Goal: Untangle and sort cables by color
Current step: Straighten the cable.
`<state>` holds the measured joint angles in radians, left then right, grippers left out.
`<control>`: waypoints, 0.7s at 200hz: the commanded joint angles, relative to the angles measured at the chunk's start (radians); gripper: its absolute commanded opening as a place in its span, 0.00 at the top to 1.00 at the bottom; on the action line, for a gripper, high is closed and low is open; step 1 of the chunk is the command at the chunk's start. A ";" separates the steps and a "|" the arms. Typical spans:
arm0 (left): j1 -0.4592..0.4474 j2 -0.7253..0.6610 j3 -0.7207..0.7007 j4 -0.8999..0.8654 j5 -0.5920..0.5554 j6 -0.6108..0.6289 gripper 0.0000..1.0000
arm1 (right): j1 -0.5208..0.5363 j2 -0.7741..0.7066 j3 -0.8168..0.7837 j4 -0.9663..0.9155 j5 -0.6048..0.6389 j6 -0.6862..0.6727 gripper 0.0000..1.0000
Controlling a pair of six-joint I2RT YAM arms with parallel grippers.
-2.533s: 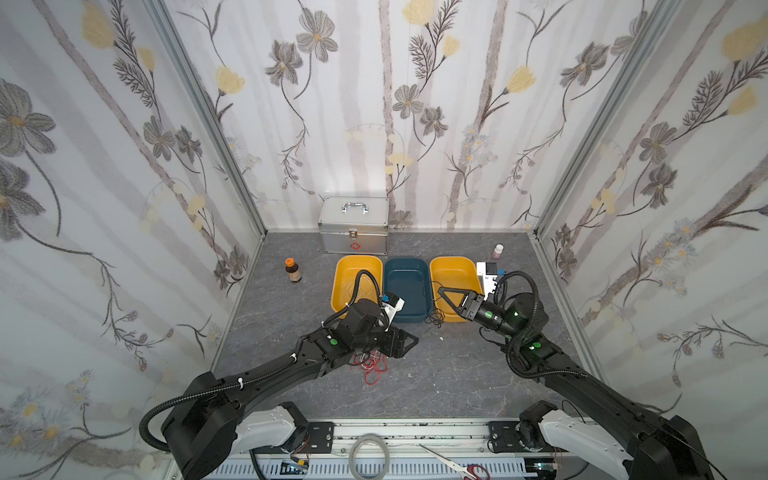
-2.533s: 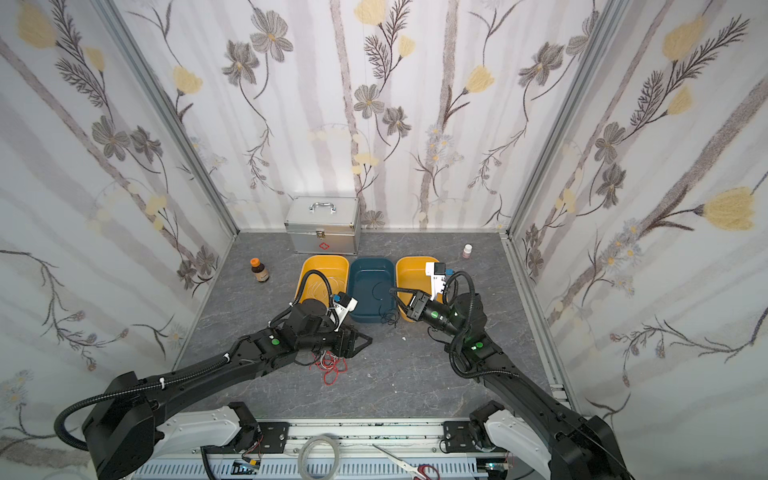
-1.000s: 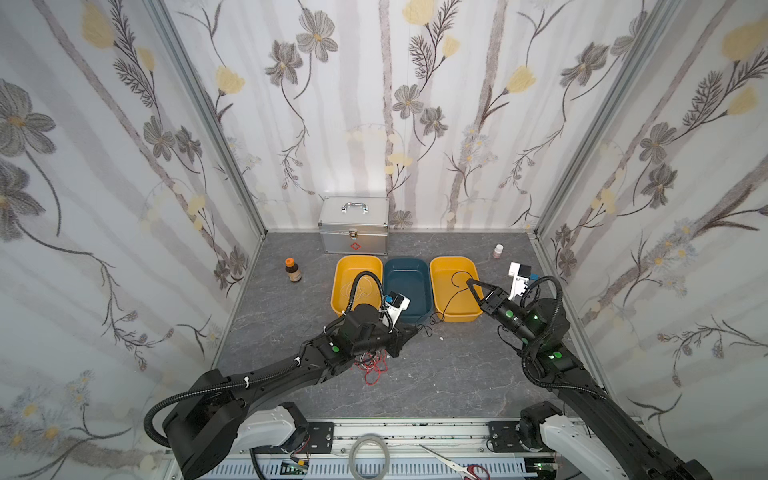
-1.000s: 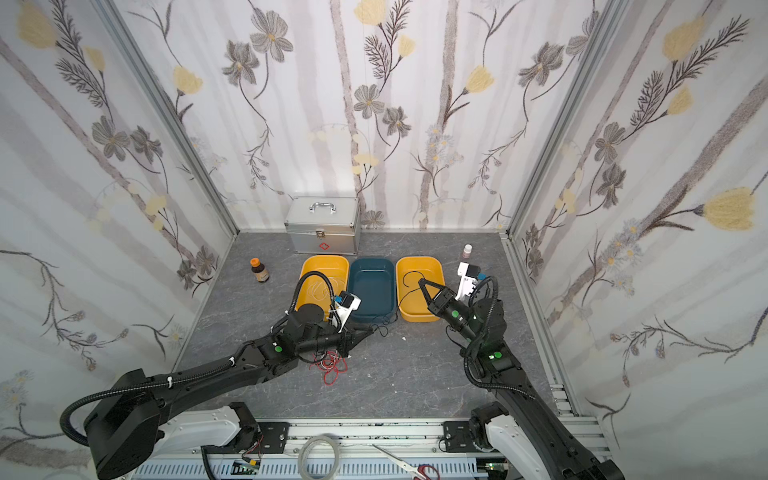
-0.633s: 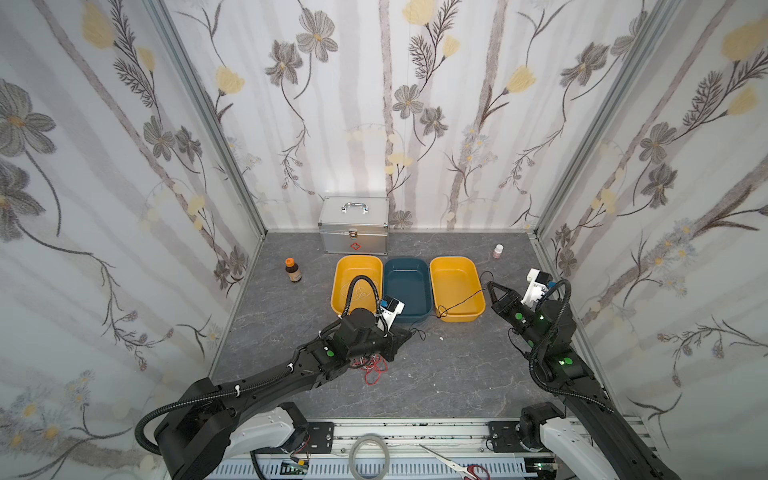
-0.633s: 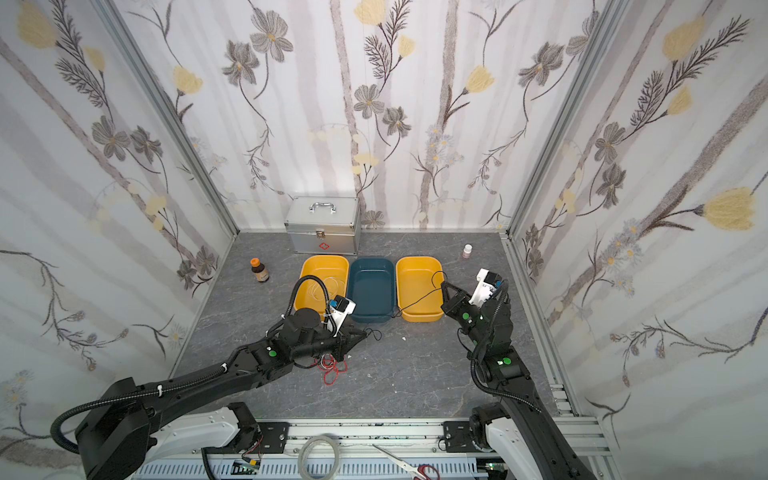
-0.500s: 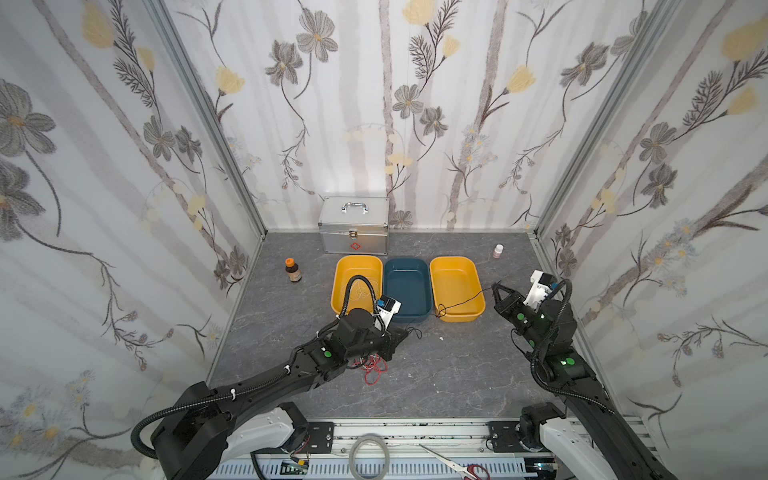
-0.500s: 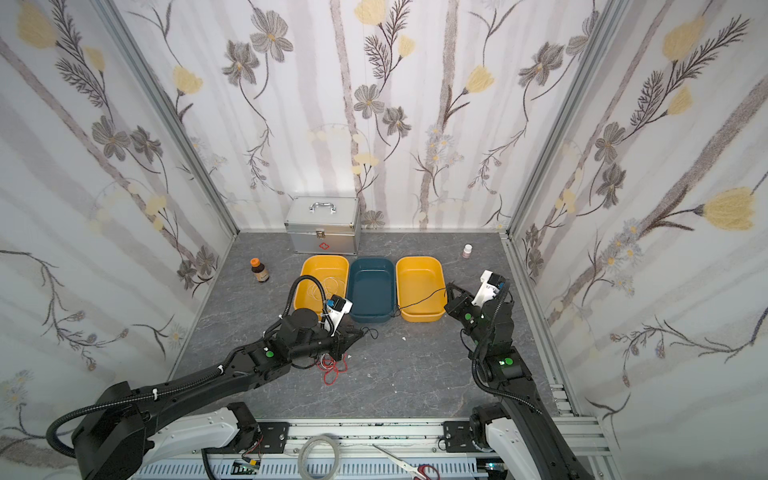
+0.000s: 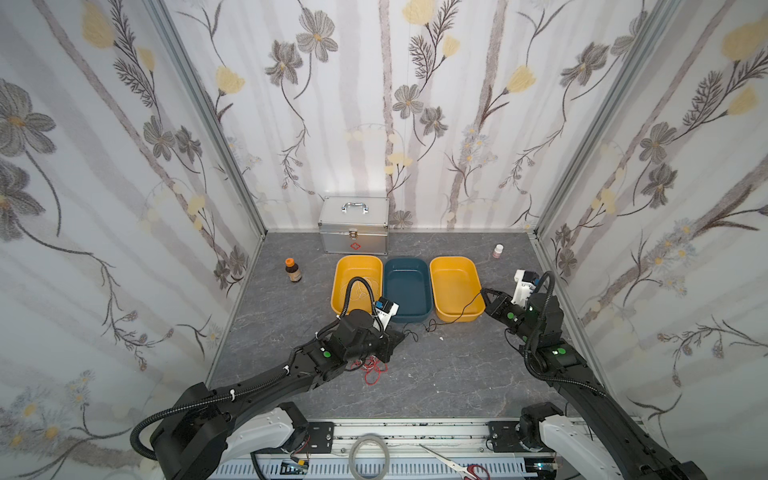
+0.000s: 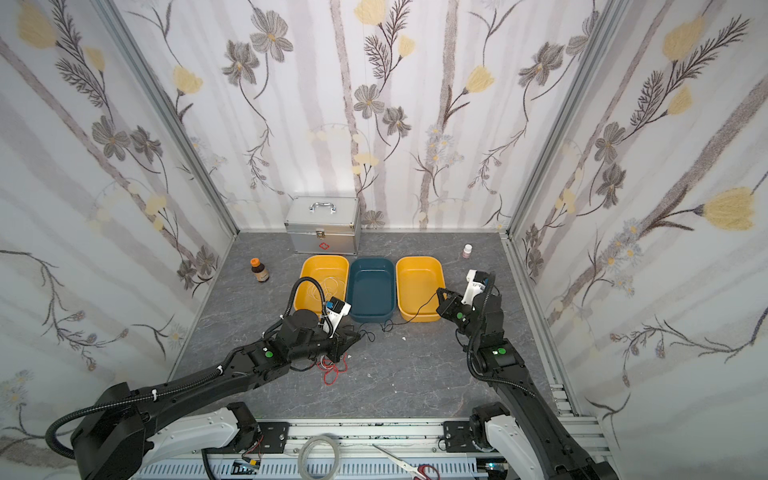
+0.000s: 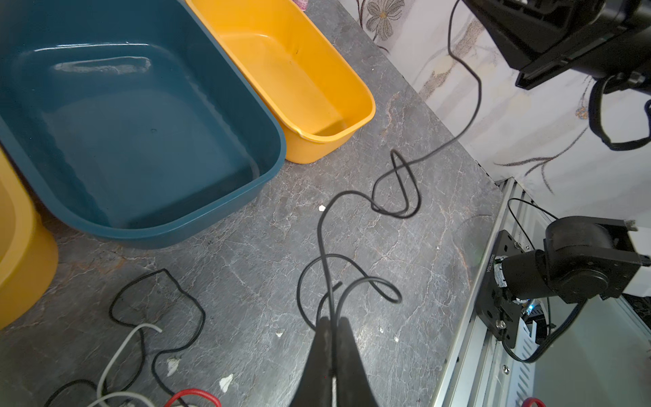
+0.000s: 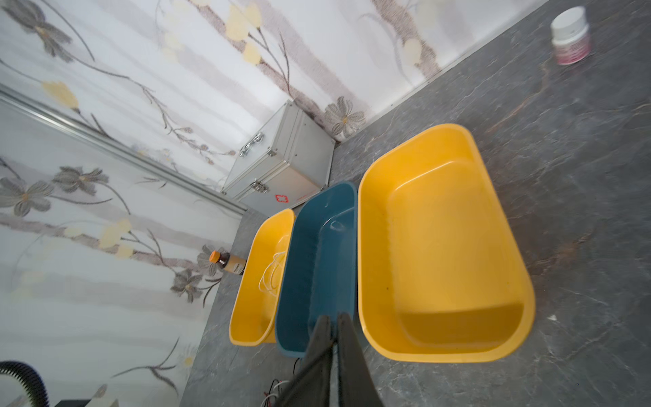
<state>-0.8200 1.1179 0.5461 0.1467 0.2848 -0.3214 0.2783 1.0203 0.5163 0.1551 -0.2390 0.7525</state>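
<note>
**Black cable getting pulled out of the pile, sorting barely started**

The black cable (image 11: 318, 229) is strung between both arms. The left gripper (image 11: 331, 320) is clamped tight on one stretch of it, well above the table (image 9: 436, 374) just in front of the blue bin (image 9: 405, 262). From there it loops across the table and rises past the near corner of the right yellow bin (image 9: 453, 259) to the right gripper (image 9: 485, 293). That one's jaws are nearly closed, and it looks like it's pinching the far end, though its own wrist view doesn't show the wire clearly.

So far there's only a white cable (image 12: 269, 278) lying in the left yellow bin (image 9: 338, 266). The blue bin and the right yellow bin are empty. Still on the table by the left arm are the red cables (image 9: 372, 371), a loose white piece (image 11: 119, 347) and a second black loop (image 11: 192, 310). So most of it is left to do.

Compared with a couple of seconds back, the right gripper was close to the left one in front of the bins. It has since swung out toward the right wall, drawing the black cable longer. The left gripper has barely shifted.
</note>
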 commanded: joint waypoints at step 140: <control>0.002 -0.002 0.063 -0.030 0.021 -0.001 1.00 | 0.126 0.107 0.001 -0.042 0.022 -0.096 0.49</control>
<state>-0.8192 1.1103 0.5873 0.1341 0.3004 -0.3359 0.3908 1.1316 0.5110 0.1024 -0.2047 0.6754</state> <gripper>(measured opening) 0.055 0.466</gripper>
